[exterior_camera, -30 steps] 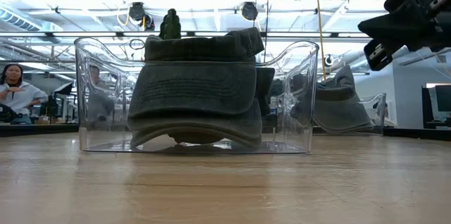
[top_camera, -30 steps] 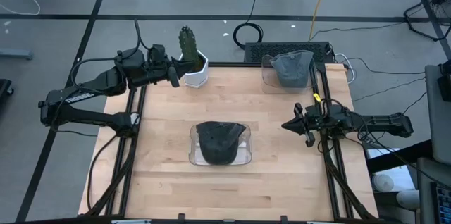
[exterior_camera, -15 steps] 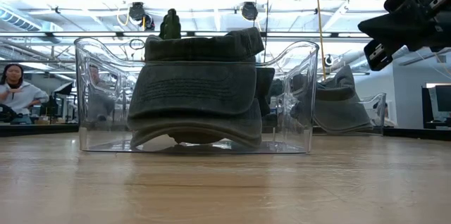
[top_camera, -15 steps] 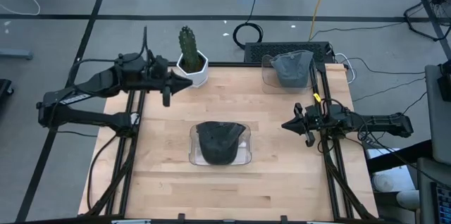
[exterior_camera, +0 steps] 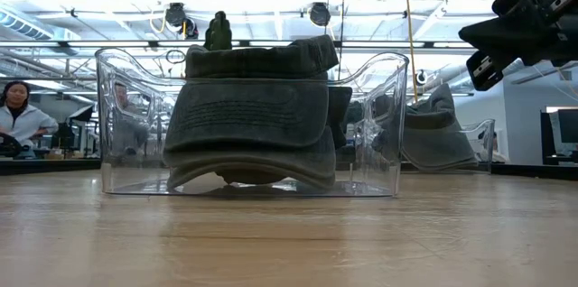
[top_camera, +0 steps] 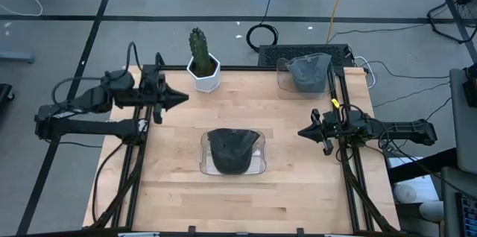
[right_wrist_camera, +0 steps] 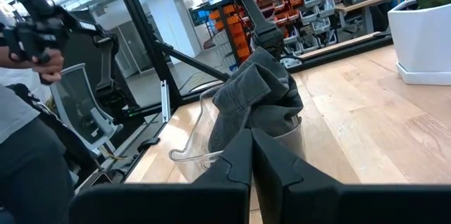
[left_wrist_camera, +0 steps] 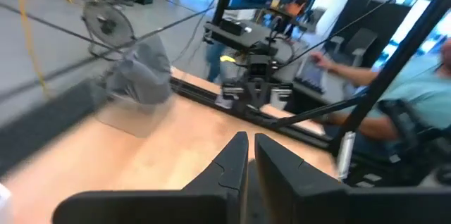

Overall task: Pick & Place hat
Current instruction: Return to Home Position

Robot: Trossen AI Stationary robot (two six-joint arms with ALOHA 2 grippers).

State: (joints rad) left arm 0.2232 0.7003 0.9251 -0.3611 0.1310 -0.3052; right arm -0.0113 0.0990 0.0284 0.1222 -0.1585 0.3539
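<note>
Left claw (top_camera: 184,97) closed, near white pot (top_camera: 203,80)

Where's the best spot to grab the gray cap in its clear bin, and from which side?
Probably the bunched fold of the gray cap that stands above the rim of the clear bin. Come from above; the bin's walls block its sides.

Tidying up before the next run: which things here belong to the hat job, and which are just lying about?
Job: black cap in the middle bin; gray cap in the far bin; left gripper, right gripper: empty, at table edges.
Lying about: potted cactus; coiled cable.
</note>
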